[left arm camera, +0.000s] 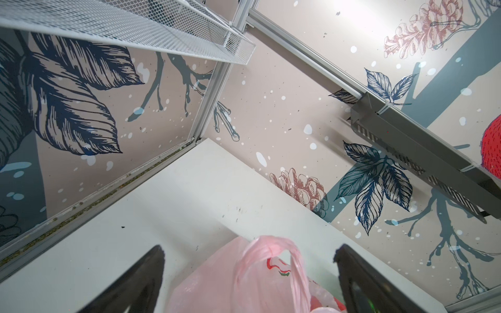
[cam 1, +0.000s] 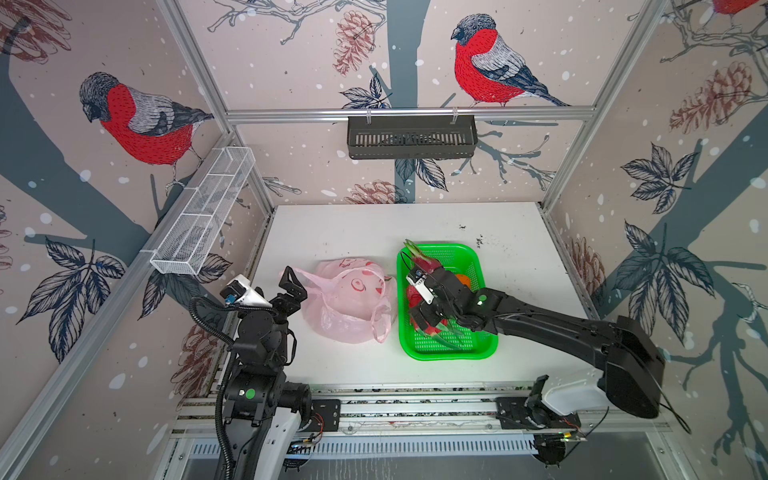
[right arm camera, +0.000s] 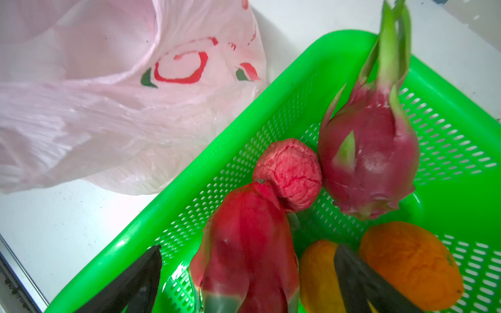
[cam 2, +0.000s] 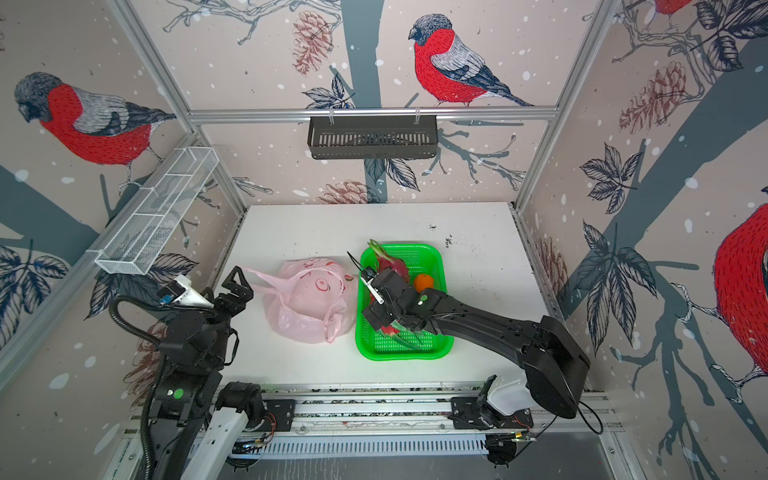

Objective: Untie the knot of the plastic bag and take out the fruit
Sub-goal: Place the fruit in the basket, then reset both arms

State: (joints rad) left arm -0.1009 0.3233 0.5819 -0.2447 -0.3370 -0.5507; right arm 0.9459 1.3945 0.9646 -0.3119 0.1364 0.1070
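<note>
**1. Left gripper**
I read the jaws as spread to their full width. In the left wrist view the two fingers stand wide apart. One loop handle of the plastic bag rises between them and touches neither. The gripper holds nothing. It sits at the left edge of the bag.

**2. Right gripper**
The jaws are also released and wide, low over the green tray. The near dragon fruit lies on the tray floor between the fingers, clear of both, and is not grasped. One finger crosses in front of the first citrus. I cannot tell whether it touches that fruit.

**3. Plastic bag**
The bag lies crumpled on the white table. It is mid-table, just left of the tray, with its right side close against the tray rim. A second loop handle lies slack at the bag's near right corner, well apart from the handle at the left gripper.

**4. Fruit**
Five pieces rest in the tray.
- The far dragon fruit lies toward the far left corner, with its green tip over the rim.
- The small bumpy red fruit sits between the two dragon fruits and touches both.
- The second citrus lies beside the first, on the right side of the tray.
</note>
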